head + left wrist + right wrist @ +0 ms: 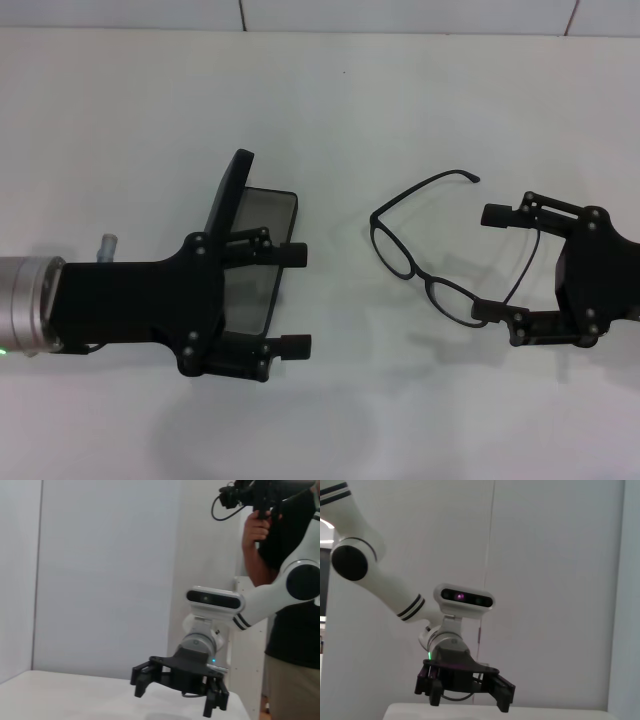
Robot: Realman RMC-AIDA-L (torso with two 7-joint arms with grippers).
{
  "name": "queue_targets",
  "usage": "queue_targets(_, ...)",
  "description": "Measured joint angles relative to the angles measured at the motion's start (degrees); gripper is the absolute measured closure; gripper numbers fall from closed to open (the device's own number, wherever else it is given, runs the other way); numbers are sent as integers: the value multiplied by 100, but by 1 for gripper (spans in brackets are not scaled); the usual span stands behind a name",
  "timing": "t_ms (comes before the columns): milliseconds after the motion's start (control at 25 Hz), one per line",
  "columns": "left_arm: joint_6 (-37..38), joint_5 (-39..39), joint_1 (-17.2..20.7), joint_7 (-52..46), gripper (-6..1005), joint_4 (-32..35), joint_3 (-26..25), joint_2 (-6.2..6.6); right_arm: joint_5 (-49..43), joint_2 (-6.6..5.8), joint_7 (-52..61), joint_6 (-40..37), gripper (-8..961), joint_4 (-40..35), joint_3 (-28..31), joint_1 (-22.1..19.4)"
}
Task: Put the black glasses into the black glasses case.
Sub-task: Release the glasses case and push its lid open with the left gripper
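The black glasses (395, 247) lie unfolded on the white table (330, 110), right of centre, temple arms pointing to the right. My right gripper (492, 264) stands open at their right end; one temple arm runs between its fingers and the near fingertip (485, 312) sits at the nearer lens. The black glasses case (268, 212) lies open at centre left, grey lining up, lid (228, 195) raised on its left side. My left gripper (296, 300) hovers open over the case's near half. The left wrist view shows the right gripper (175, 697), the right wrist view the left gripper (469, 700).
Bare white tabletop lies between the case and the glasses and along the front. A tiled wall (400, 12) borders the table's far edge. A person holding a camera (280, 555) stands beyond the right arm in the left wrist view.
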Motion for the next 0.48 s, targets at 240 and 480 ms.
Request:
queue_targets(240, -9, 18, 13, 37, 144, -25, -59, 0, -9, 3, -14, 65, 112, 8, 5, 18)
queue_targets(480, -72, 7, 50, 58, 147, -34, -214, -18, -9, 1, -16, 87, 100, -2, 7, 4)
